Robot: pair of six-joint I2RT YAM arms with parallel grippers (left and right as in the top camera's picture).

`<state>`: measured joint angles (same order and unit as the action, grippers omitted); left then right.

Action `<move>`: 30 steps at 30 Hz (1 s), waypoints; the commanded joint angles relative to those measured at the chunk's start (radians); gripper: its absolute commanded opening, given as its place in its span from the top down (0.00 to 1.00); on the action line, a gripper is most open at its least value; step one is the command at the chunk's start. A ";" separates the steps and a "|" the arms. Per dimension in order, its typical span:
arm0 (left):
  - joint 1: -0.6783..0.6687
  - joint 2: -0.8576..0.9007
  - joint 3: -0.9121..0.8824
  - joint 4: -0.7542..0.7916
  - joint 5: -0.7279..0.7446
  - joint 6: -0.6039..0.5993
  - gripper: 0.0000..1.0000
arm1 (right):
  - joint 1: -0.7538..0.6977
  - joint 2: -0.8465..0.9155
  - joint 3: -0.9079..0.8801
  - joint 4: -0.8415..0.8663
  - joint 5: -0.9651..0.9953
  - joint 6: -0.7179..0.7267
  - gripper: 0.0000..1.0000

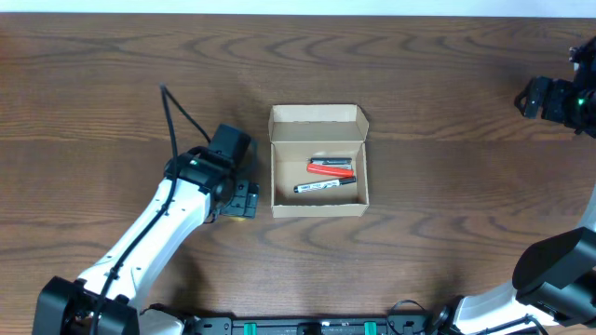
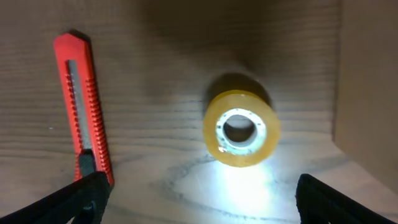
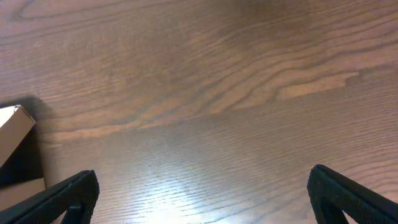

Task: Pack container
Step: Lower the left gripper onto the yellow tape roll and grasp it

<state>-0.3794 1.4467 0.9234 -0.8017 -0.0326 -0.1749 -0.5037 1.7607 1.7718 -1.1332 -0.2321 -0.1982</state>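
Observation:
The container [image 1: 318, 209] is a small tan cardboard box at the table's middle, open, with its flap lid standing at the far side. Inside lie a red pen, a black pen and a white marker. My left gripper [image 1: 240, 199] hovers just left of the box, open and empty [image 2: 199, 202]. Below it in the left wrist view stand a yellow tape roll [image 2: 241, 129] and a red utility knife [image 2: 83, 115], with the box wall [image 2: 368, 87] at the right. My right gripper [image 1: 537, 96] is open and empty [image 3: 205, 199] at the far right.
The wood table [image 1: 447, 223] carries nothing else that I can see. The right wrist view shows bare wood and a corner of the box [image 3: 13, 127] at its left edge. The arm bases stand along the front edge.

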 commanded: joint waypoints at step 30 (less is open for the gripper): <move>0.137 0.136 -0.044 0.111 0.097 0.097 0.05 | 0.008 0.000 0.001 -0.014 -0.007 0.002 0.01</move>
<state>-0.2466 1.5692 0.8902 -0.6971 0.0536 -0.0956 -0.5037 1.7607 1.7718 -1.1450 -0.2321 -0.1986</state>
